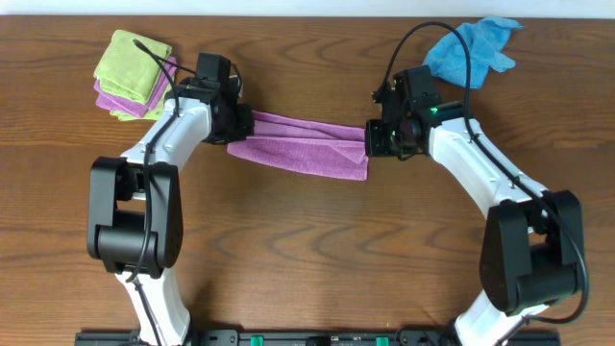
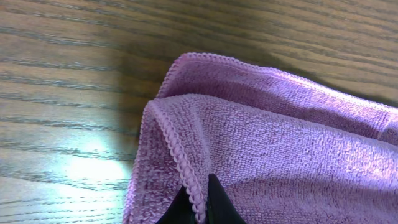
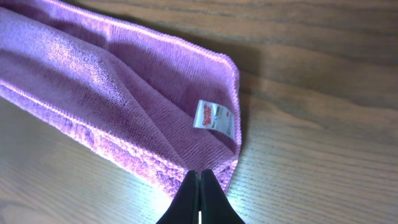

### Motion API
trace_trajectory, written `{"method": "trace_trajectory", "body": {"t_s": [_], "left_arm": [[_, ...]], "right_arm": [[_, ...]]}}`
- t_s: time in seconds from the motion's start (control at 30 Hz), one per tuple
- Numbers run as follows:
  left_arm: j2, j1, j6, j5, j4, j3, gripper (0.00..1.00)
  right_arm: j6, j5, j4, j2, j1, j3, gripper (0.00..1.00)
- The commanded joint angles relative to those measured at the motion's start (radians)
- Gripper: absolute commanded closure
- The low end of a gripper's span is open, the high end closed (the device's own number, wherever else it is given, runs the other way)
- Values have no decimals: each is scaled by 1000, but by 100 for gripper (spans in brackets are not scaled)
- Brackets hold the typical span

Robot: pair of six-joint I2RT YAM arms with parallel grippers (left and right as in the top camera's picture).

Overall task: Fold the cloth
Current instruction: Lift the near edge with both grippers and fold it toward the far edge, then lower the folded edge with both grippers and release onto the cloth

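On the wooden desk [image 1: 307,250], the purple cloth [image 1: 298,149] spans mid-desk between left tool [image 1: 235,125] and right tool [image 1: 370,141], each pinching an end hem. Grips look thin: uneven pulling could slip a corner and skew the fold.

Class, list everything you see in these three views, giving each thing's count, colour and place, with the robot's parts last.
purple cloth: one, purple, mid-table, stretched between both grippers
label: one, white, on the cloth near its right end
folded cloths: one stack, green over purple, far left
blue cloth: one, blue, crumpled, far right
table: one, brown wood
left gripper: one, black, shut on the cloth's left end
right gripper: one, black, shut on its right end
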Motion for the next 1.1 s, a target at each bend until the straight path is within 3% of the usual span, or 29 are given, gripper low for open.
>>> {"method": "trace_trajectory", "body": {"t_s": [0.0, 0.6, 1.07], "left_arm": [[4, 16, 23, -11, -4, 20, 94], [4, 14, 19, -11, 177, 47, 94], [4, 14, 19, -11, 150, 47, 94]], "right_arm": [[10, -24, -11, 4, 0, 15, 98], [7, 202, 220, 4, 13, 16, 98], [-373, 525, 209, 4, 173, 16, 99]]}}
